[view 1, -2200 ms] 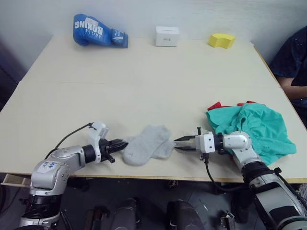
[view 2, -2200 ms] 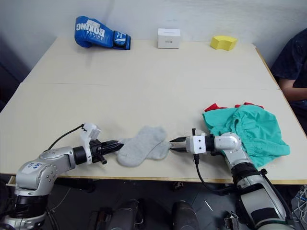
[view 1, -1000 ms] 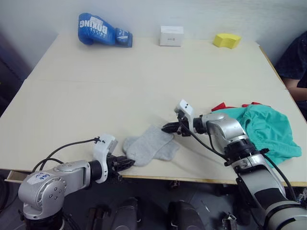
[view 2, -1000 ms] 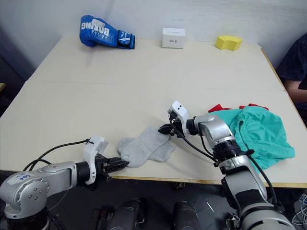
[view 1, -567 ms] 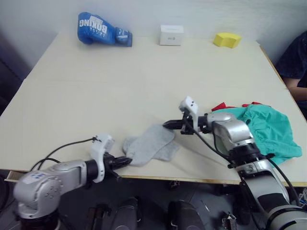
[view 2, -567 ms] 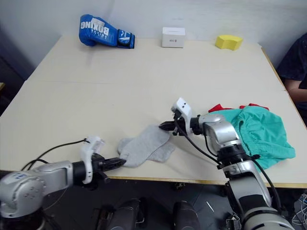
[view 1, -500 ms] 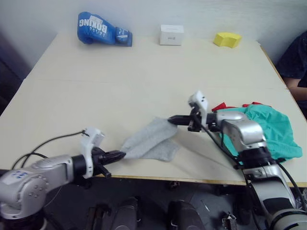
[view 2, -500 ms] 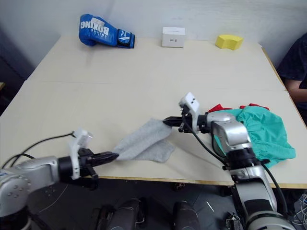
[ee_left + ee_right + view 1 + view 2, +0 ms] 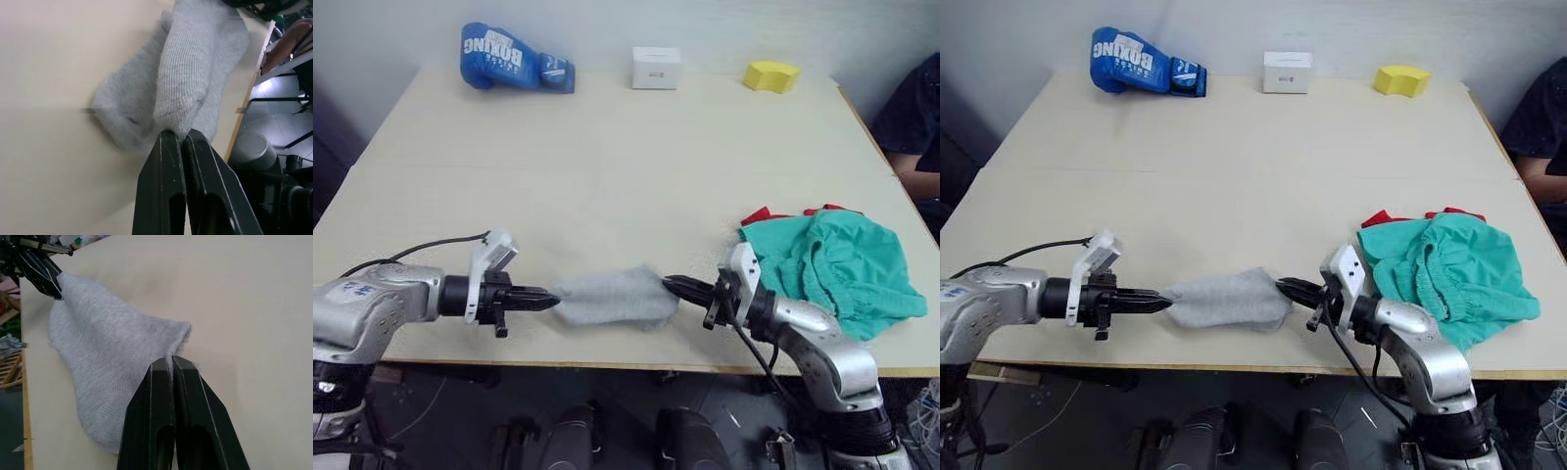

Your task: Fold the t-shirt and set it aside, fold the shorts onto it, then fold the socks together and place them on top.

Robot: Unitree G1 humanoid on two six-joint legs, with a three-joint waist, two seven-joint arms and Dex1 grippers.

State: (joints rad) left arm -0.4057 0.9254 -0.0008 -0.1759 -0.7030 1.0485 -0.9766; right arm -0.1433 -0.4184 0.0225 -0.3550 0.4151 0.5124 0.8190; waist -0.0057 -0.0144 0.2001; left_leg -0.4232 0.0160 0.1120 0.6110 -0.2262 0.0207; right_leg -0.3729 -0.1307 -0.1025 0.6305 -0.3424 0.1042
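- The socks (image 9: 612,297) now are held stretched just above the table (image 9: 607,166) near its front edge, no longer bunched.
- The left gripper (image 9: 540,298) pinches one end.
- The right gripper (image 9: 674,286) now pinches the other end, ready to fold.

pale wall (image 9: 724,20) | beige table (image 9: 607,166) | dark floor (image 9: 607,431)

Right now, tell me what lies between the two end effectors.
The socks, pinched at opposite ends by the left end effector and right end effector, seen in both eye views.
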